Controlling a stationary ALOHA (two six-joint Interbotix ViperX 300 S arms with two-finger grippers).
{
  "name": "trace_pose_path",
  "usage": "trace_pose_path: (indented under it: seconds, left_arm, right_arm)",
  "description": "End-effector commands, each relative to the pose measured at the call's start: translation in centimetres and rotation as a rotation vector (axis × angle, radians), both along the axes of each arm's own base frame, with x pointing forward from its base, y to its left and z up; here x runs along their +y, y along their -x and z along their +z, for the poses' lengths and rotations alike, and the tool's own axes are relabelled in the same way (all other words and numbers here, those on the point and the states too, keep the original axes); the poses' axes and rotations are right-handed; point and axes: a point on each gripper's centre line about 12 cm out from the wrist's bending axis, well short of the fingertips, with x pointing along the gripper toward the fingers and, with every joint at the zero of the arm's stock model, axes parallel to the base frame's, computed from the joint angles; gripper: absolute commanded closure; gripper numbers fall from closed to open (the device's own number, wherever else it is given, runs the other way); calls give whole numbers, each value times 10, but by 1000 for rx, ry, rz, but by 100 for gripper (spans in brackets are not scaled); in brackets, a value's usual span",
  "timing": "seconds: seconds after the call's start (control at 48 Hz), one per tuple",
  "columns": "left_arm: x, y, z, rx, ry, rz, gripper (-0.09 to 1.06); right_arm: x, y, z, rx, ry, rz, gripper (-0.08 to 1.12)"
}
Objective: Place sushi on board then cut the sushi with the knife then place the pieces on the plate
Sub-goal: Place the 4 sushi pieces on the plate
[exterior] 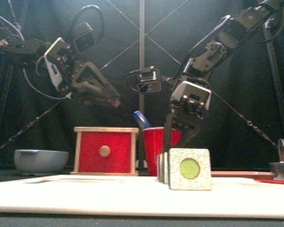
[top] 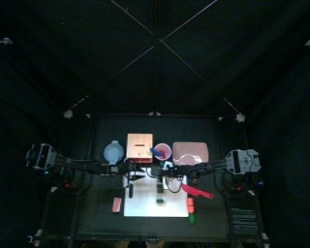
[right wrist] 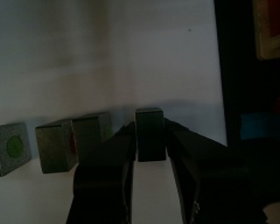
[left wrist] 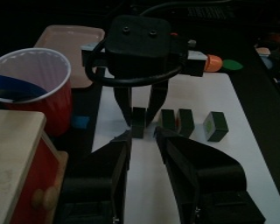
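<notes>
Sushi piece (right wrist: 150, 131), likely light and rigid, on the white cutting board (right wrist: 108, 52), sits clamped flat-sided in the right gripper (right wrist: 150, 129); left gripper (left wrist: 146, 144) gapes.

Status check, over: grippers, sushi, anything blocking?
Left gripper open, hovering clear. Right gripper down at the end sushi piece on the board, grip unconfirmed. Three more pieces alongside; nothing in the way.

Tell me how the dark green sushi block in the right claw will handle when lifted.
The dark green toy sushi block looks rigid and flat-sided, so the right claw, closed on its sides, probably holds it squarely. It is small beside the claw, so likely light. Standing upright and narrow on the white cutting board, it could tip if nudged.
</notes>
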Motion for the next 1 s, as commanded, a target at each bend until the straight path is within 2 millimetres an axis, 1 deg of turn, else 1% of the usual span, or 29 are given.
trace_pose_path:
  seconds: [0.021,0.146,0.25,0.375,0.458,0.542,0.646,0.729,0.833,0.917,1.0]
  left_arm:
    - [1,-3,11,-38,-3,4,27]
    - [1,-4,11,-40,-3,4,27]
    - [3,-4,11,-38,-2,9,27]
    - [6,-4,10,-35,-2,17,27]
    - [8,-4,10,-35,-2,23,27]
    - [10,-5,10,-37,-4,27,27]
    - [13,-6,12,-41,-5,38,27]
    - [14,-6,13,-44,-4,42,27]
    - [14,-8,14,-47,-3,43,27]
    - [15,-8,14,-47,-3,45,27]
    - [15,-8,13,-46,-1,45,27]
  right_arm:
    - [-10,8,36,-63,-1,-30,47]
    - [-25,32,58,-62,0,-76,47]
    - [-43,56,77,-85,-2,-142,47]
    - [-67,81,86,-99,4,-226,47]
    - [-82,94,84,-100,3,-286,47]
    - [-99,104,75,-86,-3,-352,47]
    - [-115,106,60,-77,-4,-403,46]
    - [-122,107,45,-55,-2,-419,45]
    - [-131,109,24,-3,-7,-439,40]
    - [-134,109,13,28,-10,-443,36]
    - [-135,108,7,45,-11,-442,32]
